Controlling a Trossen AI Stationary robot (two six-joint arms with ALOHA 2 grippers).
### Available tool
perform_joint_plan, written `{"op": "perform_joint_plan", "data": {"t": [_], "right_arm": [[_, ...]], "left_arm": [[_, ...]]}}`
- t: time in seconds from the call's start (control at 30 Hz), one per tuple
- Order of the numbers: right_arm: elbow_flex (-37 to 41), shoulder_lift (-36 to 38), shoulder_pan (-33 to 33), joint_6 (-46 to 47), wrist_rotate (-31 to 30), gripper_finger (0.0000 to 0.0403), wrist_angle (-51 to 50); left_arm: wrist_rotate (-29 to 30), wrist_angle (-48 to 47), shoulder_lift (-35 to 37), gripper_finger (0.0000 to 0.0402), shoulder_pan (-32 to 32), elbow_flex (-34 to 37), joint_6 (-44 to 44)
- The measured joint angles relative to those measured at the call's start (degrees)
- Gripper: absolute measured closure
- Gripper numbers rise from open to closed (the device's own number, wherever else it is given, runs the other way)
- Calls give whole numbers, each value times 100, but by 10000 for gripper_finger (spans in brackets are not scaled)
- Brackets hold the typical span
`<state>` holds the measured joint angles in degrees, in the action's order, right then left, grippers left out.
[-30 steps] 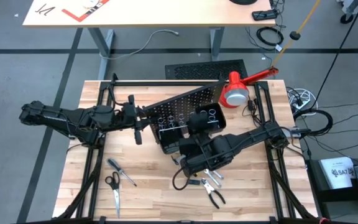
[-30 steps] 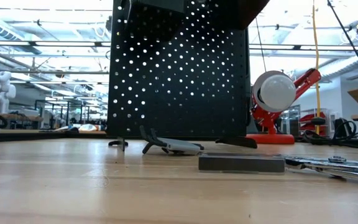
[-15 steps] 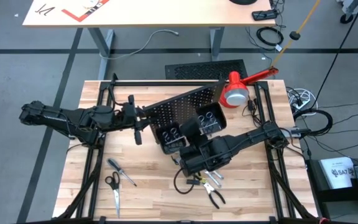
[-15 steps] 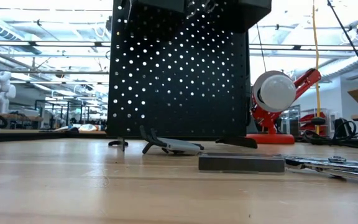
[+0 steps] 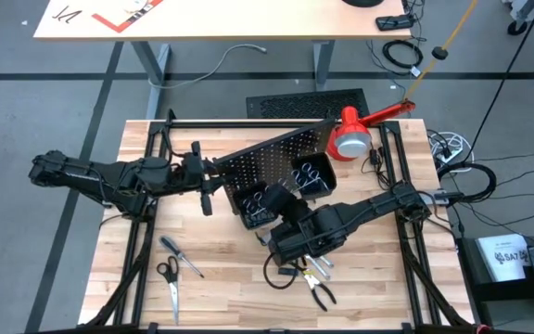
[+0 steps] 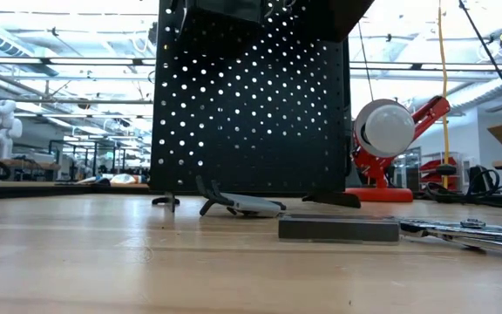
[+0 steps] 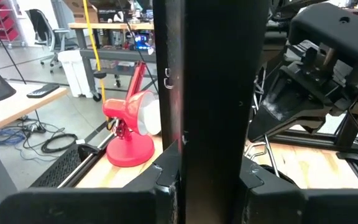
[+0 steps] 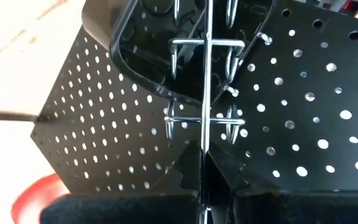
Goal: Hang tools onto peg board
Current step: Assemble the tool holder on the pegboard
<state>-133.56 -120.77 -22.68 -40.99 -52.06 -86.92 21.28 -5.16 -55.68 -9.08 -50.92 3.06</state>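
Note:
The black peg board (image 5: 265, 160) stands upright mid-table, its lower edge (image 6: 251, 190) close to the tabletop. My left gripper (image 5: 213, 173) is shut on its left edge. My right gripper (image 5: 280, 200), shut on a thin silver tool (image 8: 206, 93) seen edge-on, hovers at the board's face beside its two box bins (image 5: 311, 176). The tool lines up with the board's silver rings (image 8: 205, 43); whether it touches them I cannot tell. A screwdriver (image 5: 182, 256), scissors (image 5: 169, 280), pliers (image 5: 320, 293) and small metal pieces (image 5: 310, 268) lie flat on the table. My left gripper pinches the peg board's left edge (image 7: 210, 149) between its two fingers (image 7: 161, 182), coming nearly level from the table's left. The board stands upright in the hold. My right gripper pinches the thin silver tool's near end (image 8: 203, 163) between its fingers (image 8: 224, 182), slanting downward from the table's right. The tool runs on straight past the fingertips, lifted clear of the table.
A red-and-white lamp (image 5: 352, 137) stands at the far right, just behind the board. A flat slotted panel (image 5: 304, 102) lies beyond the table's far edge. In the low view, a grey bar (image 6: 338, 228) and tools (image 6: 460, 230) lie on the near tabletop.
My right gripper has rolled about the line it points along, turning the silver tool with it, and now shows slightly nearer the left bin. The peg board and my left gripper have kept still.

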Motion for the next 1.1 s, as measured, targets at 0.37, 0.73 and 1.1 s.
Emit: {"op": "perform_joint_plan", "data": {"t": [0.37, 0.73, 1.1], "right_arm": [[11, -24, -14, -829, -614, 402, 5], [13, -92, -28, -961, -1238, 402, 427], [9, -98, -15, 2720, -755, 402, 415]], "left_arm": [[1, 1, 0, 332, 0, 0, 93], [-4, -1, 2, 332, -4, 0, 106], [-66, -1, 17, 332, -9, 2, 110]]}}
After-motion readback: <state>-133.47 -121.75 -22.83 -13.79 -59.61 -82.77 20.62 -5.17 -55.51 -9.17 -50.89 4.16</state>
